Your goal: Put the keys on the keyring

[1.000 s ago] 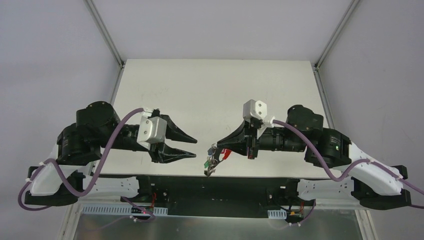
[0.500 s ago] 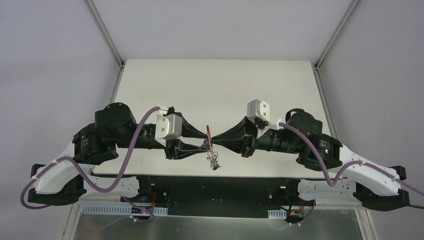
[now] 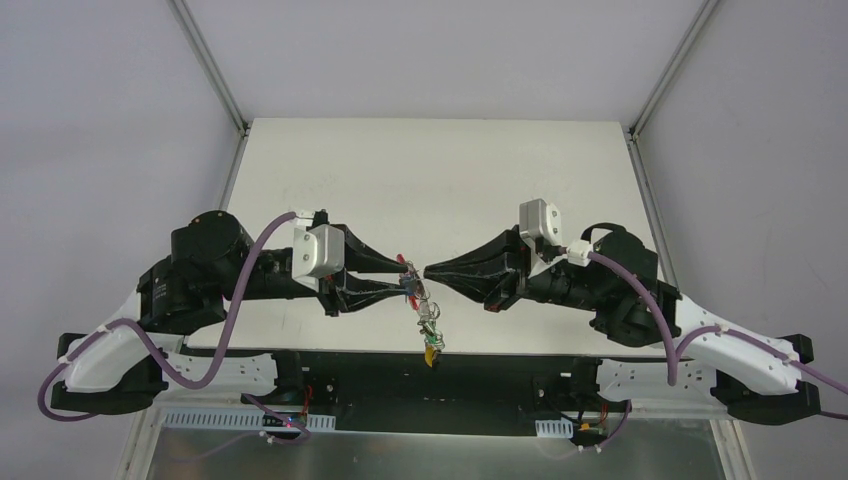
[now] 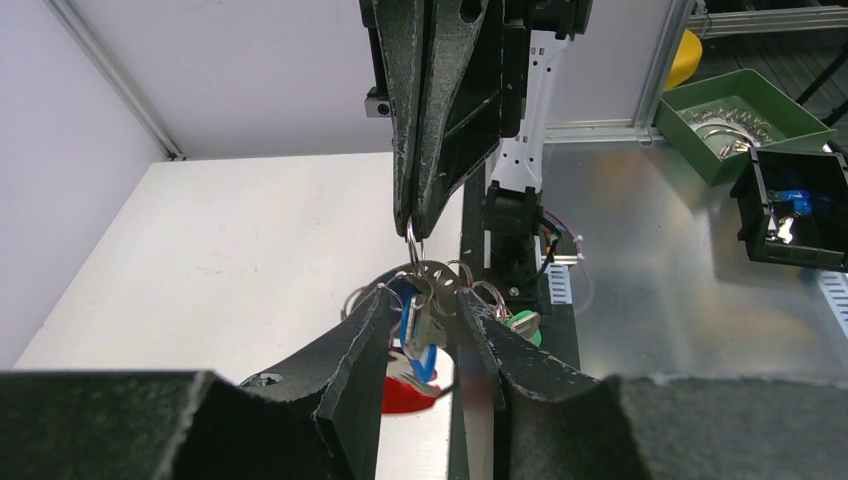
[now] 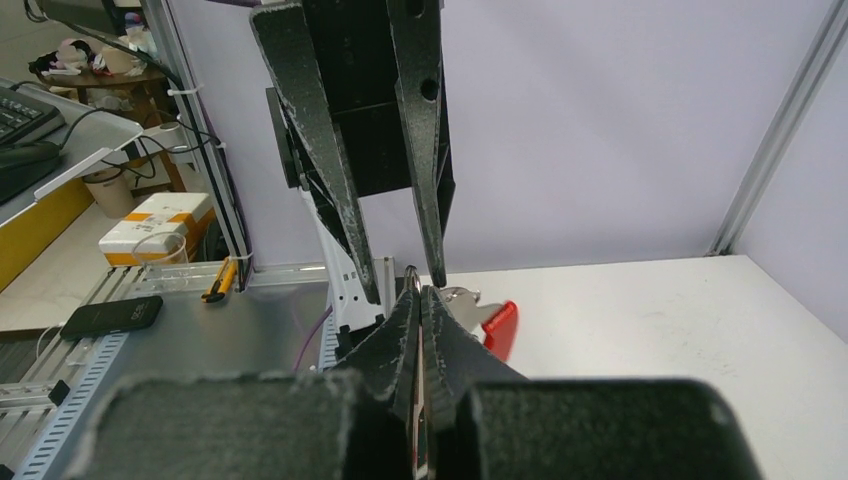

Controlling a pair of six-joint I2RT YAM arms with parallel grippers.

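The keyring [image 3: 425,310] hangs in the air between my two grippers, over the table's near edge. My right gripper [image 3: 427,272] is shut on one silver ring [image 4: 410,236] at the top of the bunch; in its own view the fingers [image 5: 405,320] are pressed flat together. My left gripper [image 3: 406,277] is closing on the bunch from the other side. A blue key [image 4: 415,330] and the grey flat piece [image 4: 440,312] sit between its fingers [image 4: 365,330]. The red clip [image 5: 500,328] sticks out behind. A green key head [image 4: 522,325] and a yellow one [image 3: 431,351] dangle lowest.
The white table [image 3: 450,180] stretches behind the grippers, with metal frame posts at its far corners. Below the near edge lies a metal shelf with a green bin [image 4: 735,120] and a black bin [image 4: 800,205]. The arm bases stand near the front edge.
My left gripper came in from the left and began closing around the bunch held by the right gripper. Both arms then drew slightly apart, and the bunch now hangs lower.
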